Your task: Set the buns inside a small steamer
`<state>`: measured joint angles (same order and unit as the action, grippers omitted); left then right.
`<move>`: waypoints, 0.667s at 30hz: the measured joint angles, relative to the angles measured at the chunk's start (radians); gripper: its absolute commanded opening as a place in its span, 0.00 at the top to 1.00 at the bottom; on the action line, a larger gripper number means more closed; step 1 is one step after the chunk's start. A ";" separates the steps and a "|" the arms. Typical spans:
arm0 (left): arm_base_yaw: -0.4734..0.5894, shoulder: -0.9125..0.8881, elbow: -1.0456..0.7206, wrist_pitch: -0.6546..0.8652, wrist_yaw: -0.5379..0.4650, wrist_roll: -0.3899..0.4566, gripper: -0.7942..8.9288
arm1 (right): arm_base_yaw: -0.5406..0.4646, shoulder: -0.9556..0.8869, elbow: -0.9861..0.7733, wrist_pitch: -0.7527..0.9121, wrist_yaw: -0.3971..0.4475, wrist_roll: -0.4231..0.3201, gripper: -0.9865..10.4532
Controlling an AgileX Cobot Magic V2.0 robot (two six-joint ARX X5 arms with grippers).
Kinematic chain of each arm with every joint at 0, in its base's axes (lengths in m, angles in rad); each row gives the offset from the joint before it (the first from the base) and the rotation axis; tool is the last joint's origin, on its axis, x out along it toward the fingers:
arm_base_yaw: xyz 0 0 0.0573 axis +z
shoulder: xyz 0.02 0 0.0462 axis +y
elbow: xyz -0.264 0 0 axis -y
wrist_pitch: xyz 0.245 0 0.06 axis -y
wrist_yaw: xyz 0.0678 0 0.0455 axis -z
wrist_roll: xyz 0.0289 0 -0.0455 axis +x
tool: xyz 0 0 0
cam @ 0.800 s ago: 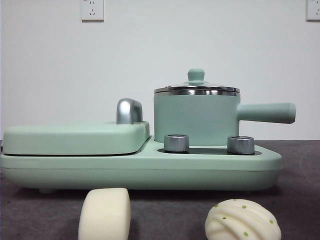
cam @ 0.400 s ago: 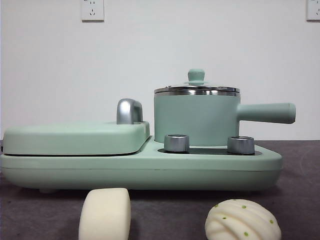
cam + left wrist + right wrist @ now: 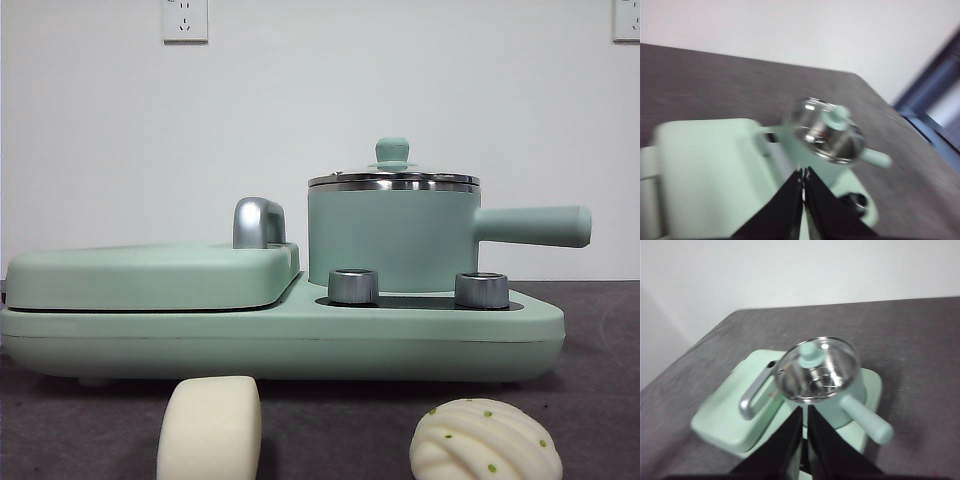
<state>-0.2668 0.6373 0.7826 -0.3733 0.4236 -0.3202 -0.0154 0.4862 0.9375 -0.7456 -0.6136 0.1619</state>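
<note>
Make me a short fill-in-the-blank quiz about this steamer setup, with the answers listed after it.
1. The small steamer has its lid ____.
2. Both buns lie on the ____, in front of the appliance base.
3. The bun with green dots is the ____ one, not the smooth oblong bun.
4. The left gripper and right gripper both have their jaws ____.

Answers: on; table; ridged; shut

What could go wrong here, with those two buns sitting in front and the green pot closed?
The lid is on the small steamer, so no bun can go in until it is lifted; its knob is small and might slip. The ridged bun and smooth bun lie low before the cooker base, perhaps awkward to reach. Both look soft, so squeezing could dent them.
</note>
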 measured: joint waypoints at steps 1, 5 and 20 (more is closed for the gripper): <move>-0.005 0.024 0.031 -0.017 0.025 0.005 0.91 | 0.000 0.016 0.023 -0.008 -0.022 -0.017 0.90; -0.019 0.088 0.138 -0.100 0.098 0.039 0.91 | 0.000 0.045 0.058 -0.013 -0.103 -0.052 0.90; -0.037 0.109 0.181 -0.186 0.129 0.158 0.51 | 0.000 0.045 0.058 -0.032 -0.078 -0.062 0.49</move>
<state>-0.3042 0.7460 0.9634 -0.5591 0.5526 -0.1623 -0.0154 0.5308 0.9951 -0.7773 -0.6918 0.1001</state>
